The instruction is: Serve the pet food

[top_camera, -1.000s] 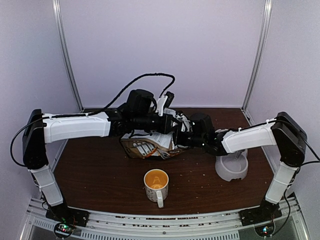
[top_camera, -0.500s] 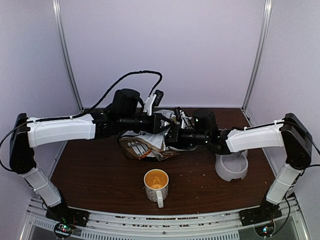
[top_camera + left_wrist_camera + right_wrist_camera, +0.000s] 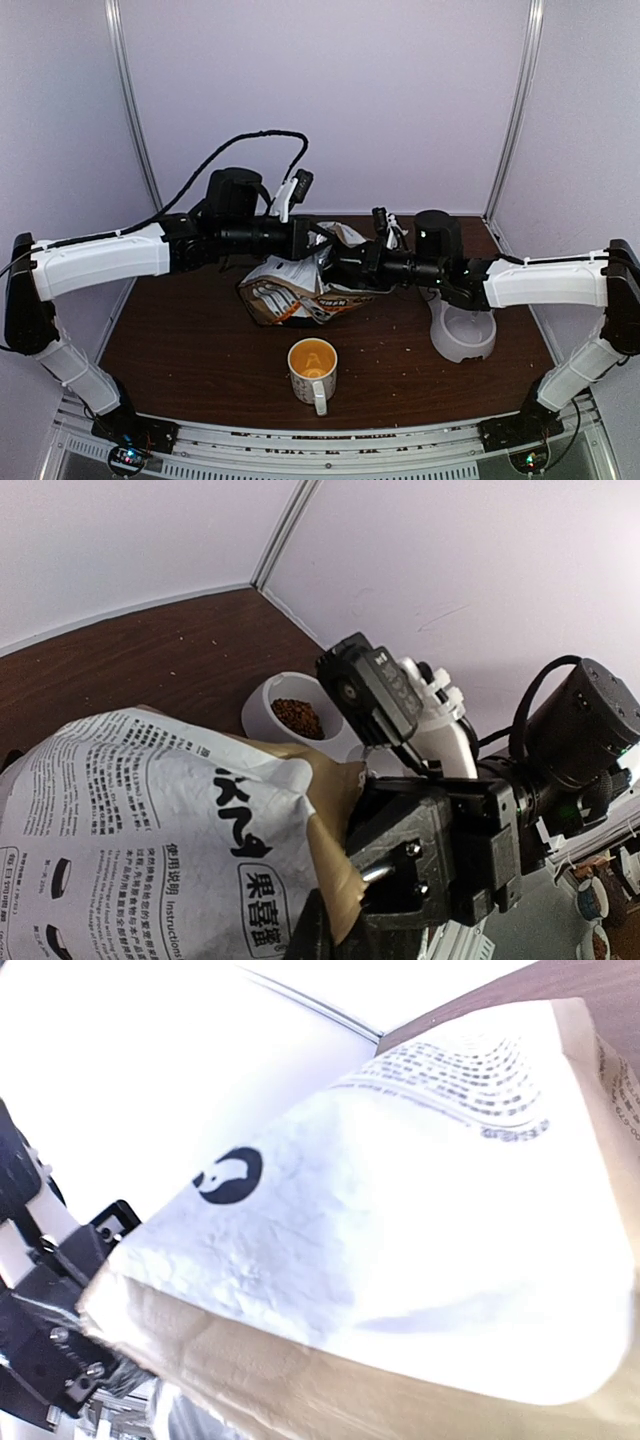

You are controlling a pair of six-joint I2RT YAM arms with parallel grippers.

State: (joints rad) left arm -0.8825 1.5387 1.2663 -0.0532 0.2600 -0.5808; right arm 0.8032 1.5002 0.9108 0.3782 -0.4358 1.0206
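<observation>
The white, tan and orange pet food bag (image 3: 290, 292) hangs tilted over the middle of the table, its top held up between both arms. My left gripper (image 3: 318, 243) is shut on the bag's top edge from the left. My right gripper (image 3: 342, 268) grips the same edge from the right; the left wrist view shows its black body (image 3: 430, 850) clamped on the tan lip. The bag (image 3: 400, 1190) fills the right wrist view and hides those fingers. Reddish-brown kibble (image 3: 296, 716) lies in the white bowl (image 3: 262, 702).
An orange-lined white mug (image 3: 313, 365) stands at the front centre. The white bowl (image 3: 462, 338) sits at the right under my right forearm. Kibble crumbs are scattered on the brown table (image 3: 180, 340). White walls enclose the back and sides.
Both grippers have risen with the bag's top. The left arm has drawn back, the right elbow has swung out to the right, and the bag has tipped more onto its side.
</observation>
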